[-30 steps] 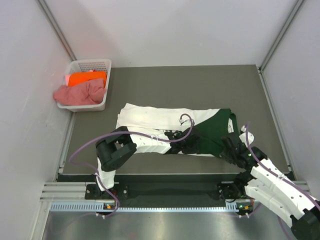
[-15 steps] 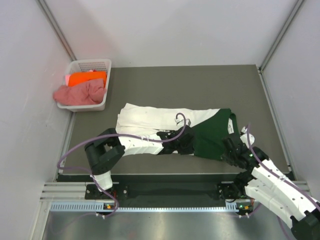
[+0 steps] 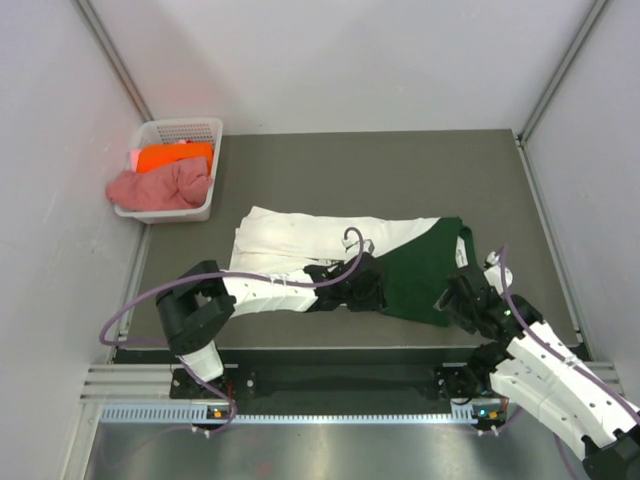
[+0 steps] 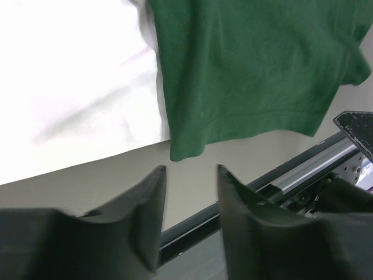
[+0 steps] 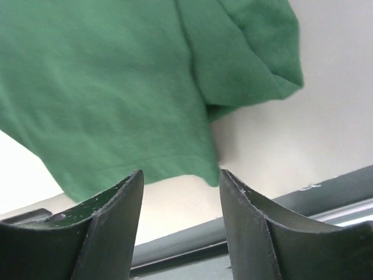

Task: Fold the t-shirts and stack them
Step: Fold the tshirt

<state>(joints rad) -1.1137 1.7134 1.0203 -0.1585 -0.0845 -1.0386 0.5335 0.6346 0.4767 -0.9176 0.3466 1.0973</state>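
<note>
A t-shirt (image 3: 300, 236), white with a dark green part (image 3: 425, 268), lies folded into a long band across the middle of the table. My left gripper (image 3: 366, 290) hovers at its near edge where white meets green. In the left wrist view that gripper (image 4: 191, 170) is open and empty, with the green hem corner (image 4: 186, 149) just beyond its fingertips. My right gripper (image 3: 453, 300) stands at the green end's near corner. It (image 5: 181, 175) is open too, and the green cloth (image 5: 105, 87) lies free ahead of it. An orange t-shirt (image 3: 172, 157) and a pink t-shirt (image 3: 155, 187) sit in the basket.
The white lattice basket (image 3: 190, 128) stands at the table's far left corner, against the left wall. The table's near edge and metal rail (image 3: 330, 352) run just below both grippers. Walls close in the left, back and right sides.
Both grippers have gone from shut to open and let go of the green hem. The left arm has drawn back to the left, and the cloth now lies flat.
</note>
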